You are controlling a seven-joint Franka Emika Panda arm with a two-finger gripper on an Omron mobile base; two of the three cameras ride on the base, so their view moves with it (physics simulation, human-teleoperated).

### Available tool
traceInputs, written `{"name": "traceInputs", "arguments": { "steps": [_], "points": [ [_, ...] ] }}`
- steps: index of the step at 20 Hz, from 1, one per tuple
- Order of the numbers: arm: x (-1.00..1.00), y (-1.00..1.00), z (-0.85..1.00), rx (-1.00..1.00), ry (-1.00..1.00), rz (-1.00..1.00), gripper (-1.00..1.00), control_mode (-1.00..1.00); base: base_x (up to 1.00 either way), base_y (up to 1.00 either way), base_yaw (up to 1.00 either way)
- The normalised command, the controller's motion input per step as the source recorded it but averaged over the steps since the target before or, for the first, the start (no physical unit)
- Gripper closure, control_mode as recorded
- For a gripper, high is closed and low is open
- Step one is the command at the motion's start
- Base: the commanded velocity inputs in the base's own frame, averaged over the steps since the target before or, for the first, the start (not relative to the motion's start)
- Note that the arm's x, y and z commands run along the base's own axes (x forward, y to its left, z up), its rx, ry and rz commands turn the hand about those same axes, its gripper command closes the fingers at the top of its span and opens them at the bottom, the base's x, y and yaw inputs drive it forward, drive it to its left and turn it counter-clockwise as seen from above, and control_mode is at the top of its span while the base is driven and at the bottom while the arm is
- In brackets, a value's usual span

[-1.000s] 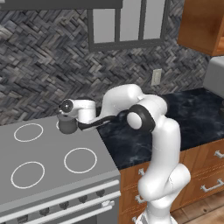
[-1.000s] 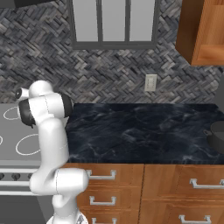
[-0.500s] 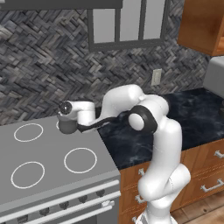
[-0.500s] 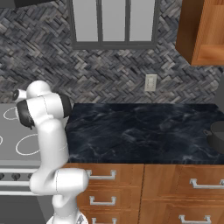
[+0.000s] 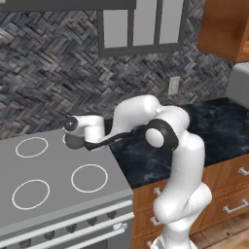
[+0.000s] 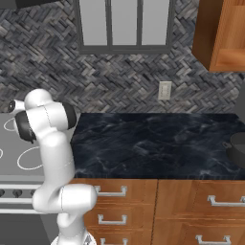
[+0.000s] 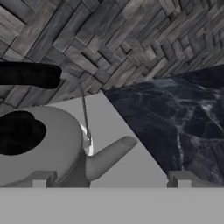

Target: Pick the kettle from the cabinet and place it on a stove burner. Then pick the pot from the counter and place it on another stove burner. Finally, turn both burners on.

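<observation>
Hand view is showing the kettle (image 7: 41,146) sitting right up against the left fingertip (image 7: 39,179), with its short spout (image 7: 111,155) poking out into the gap between the jaws. The gripper (image 7: 109,180) is standing wide apart, nothing clamped; the right fingertip (image 7: 181,178) is hanging free over the grey cooktop (image 7: 131,144), and the black counter (image 7: 183,118) is running off beyond that right tip. The kettle's black lid knob and arched handle (image 7: 28,74) are showing up and to the left of the left tip. From the left base view, the kettle (image 5: 75,138) is resting on the back right corner of the cooktop (image 5: 53,194), tucked right under the white hand, though I can't tell from there how the fingers are set. In the right base view the pot (image 6: 237,148) is sitting well apart from the jaws, way off at the far right end of the counter (image 6: 153,143), half cut by the edge, below the wooden cabinet (image 6: 222,33).
</observation>
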Motion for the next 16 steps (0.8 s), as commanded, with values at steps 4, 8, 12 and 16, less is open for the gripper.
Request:
{"name": "traceInputs", "arguments": {
  "steps": [4, 8, 12, 16],
  "points": [
    [-0.25, 0.14, 0.0, 0.0, 0.0, 0.0, -1.0, -1.0, 0.0, 0.0, 0.0],
    [-0.25, 0.15, 0.0, 0.0, 0.0, 0.0, -1.0, -1.0, 0.0, 0.0, 0.0],
    [-0.22, 0.18, 0.0, 0.0, 0.0, 0.0, -1.0, -1.0, 0.0, 0.0, 0.0],
    [-0.13, 0.17, -0.04, 0.0, 0.0, 0.0, -1.0, -1.0, 0.0, 0.0, 0.0]
  ]
}}
